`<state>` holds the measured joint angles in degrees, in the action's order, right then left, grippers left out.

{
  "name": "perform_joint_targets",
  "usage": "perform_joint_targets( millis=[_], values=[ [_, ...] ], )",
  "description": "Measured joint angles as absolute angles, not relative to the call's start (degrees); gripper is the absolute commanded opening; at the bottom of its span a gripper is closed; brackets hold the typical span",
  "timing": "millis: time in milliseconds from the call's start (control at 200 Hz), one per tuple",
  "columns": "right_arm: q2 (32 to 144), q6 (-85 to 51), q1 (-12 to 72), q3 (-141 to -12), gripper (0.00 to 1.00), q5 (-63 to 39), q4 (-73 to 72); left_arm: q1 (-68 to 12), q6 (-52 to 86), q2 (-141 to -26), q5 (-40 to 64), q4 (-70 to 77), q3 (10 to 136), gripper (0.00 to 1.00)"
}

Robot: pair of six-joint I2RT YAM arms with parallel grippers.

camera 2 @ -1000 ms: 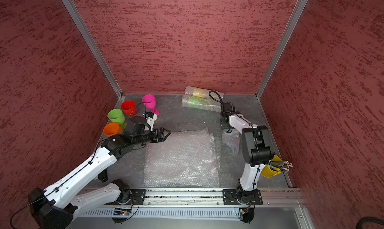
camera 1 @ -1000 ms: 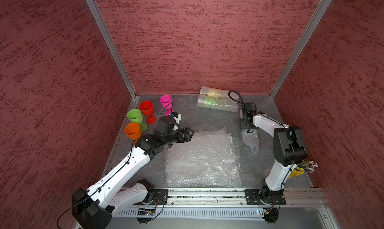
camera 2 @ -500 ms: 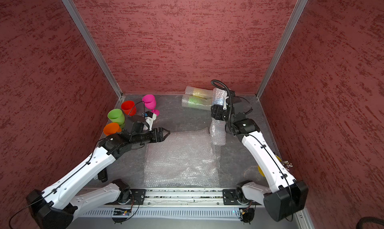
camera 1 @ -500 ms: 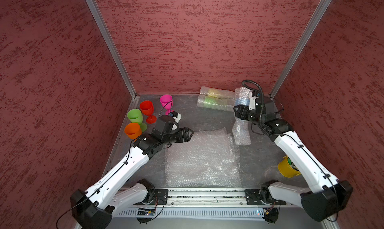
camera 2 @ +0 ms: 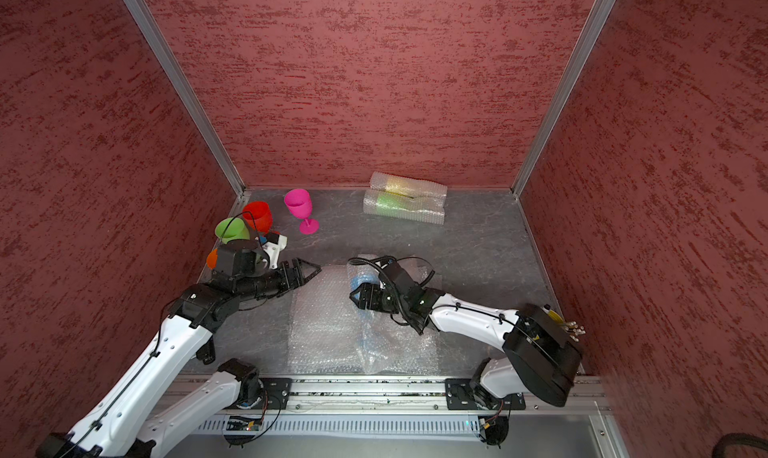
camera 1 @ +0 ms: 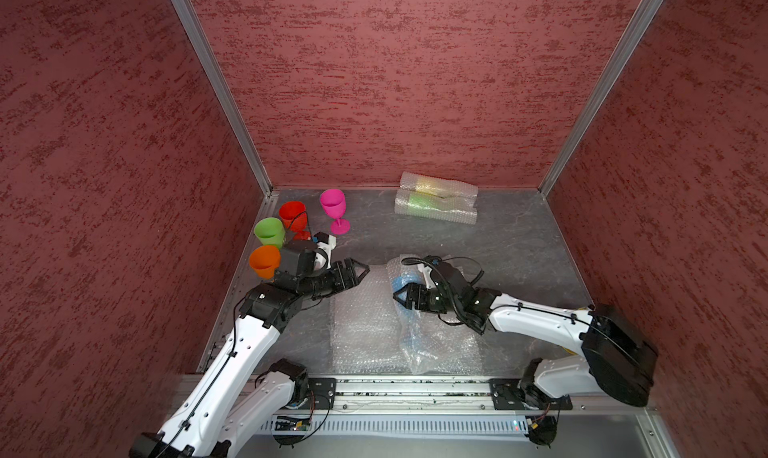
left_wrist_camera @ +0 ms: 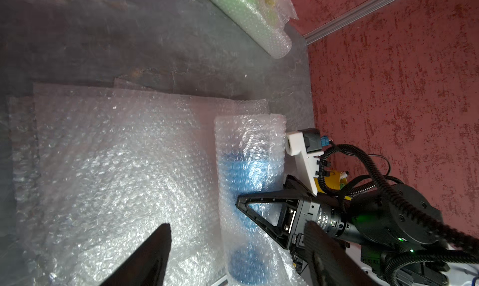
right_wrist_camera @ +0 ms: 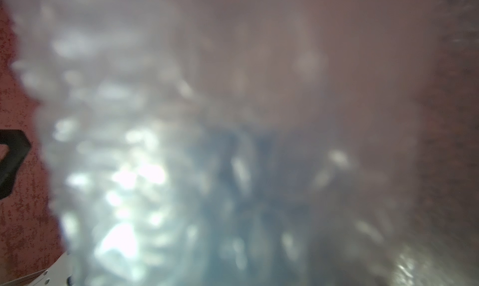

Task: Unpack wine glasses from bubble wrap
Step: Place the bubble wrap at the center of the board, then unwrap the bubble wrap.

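A blue wine glass (camera 1: 401,280) sits inside a bubble wrap sleeve (left_wrist_camera: 248,142) at mid-table. My right gripper (camera 1: 401,299) is open at the sleeve near the stem, and the sleeve's lower end trails onto flat bubble wrap sheets (camera 1: 361,331). The right wrist view is filled with blurred wrap (right_wrist_camera: 181,142). My left gripper (camera 1: 362,275) hangs open and empty just left of the sleeve, over the sheets' far corner. Pink (camera 1: 332,202), red (camera 1: 292,215), green (camera 1: 269,232) and orange (camera 1: 265,260) glasses stand unwrapped at the back left. Two wrapped glasses, yellowish (camera 1: 436,184) and green (camera 1: 434,206), lie by the back wall.
A yellow cup of utensils (camera 2: 559,317) stands at the right edge, mostly behind my right arm's elbow. Red walls close in three sides, and a metal rail (camera 1: 415,387) runs along the front. My left forearm passes close to the orange and green glasses.
My right arm has carried the sleeve with the blue glass from up near the back right down to mid-table, onto the flat sheets. The left gripper has hardly moved.
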<state>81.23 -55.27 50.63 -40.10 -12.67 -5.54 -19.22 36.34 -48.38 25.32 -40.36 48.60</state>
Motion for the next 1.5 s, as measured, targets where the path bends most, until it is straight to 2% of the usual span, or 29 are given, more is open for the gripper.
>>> perform_joint_targets(
  millis=[75,271,461,641,771,872,1017,1157,1498],
  values=[
    [81.9,-56.7,51.2,-38.8,0.98,-12.1,-9.1,-19.2,37.2,-48.4,26.0,-40.6,47.2,0.81],
    [81.0,-55.7,51.4,-37.7,0.99,-4.9,-9.8,-19.2,37.8,-48.4,26.5,-40.7,46.2,0.82],
    [74.9,-54.5,51.3,-36.6,0.99,2.0,-11.0,-20.1,38.3,-48.4,26.5,-39.8,44.5,0.82],
    [69.1,-49.4,51.4,-32.8,0.73,2.6,-14.2,-23.2,38.8,-48.4,24.9,-39.6,43.1,0.82],
    [72.2,-44.1,52.4,-39.5,0.36,1.6,-10.2,-23.5,38.6,-48.4,23.3,-39.7,43.1,0.82],
    [75.2,-42.0,55.0,-43.1,0.22,0.6,-10.3,-23.5,38.1,-48.1,21.6,-40.3,43.1,0.82],
    [80.5,-41.1,59.6,-46.0,0.16,-4.0,-10.3,-22.7,37.4,-46.8,19.5,-41.9,43.3,0.82],
    [86.1,-40.1,62.7,-48.9,0.18,-6.5,-9.5,-21.8,36.6,-46.2,18.7,-42.5,43.6,0.82],
    [86.7,-39.8,63.3,-44.3,0.17,-4.2,-7.7,-21.7,36.4,-48.1,19.0,-42.6,43.6,0.82]
  ],
)
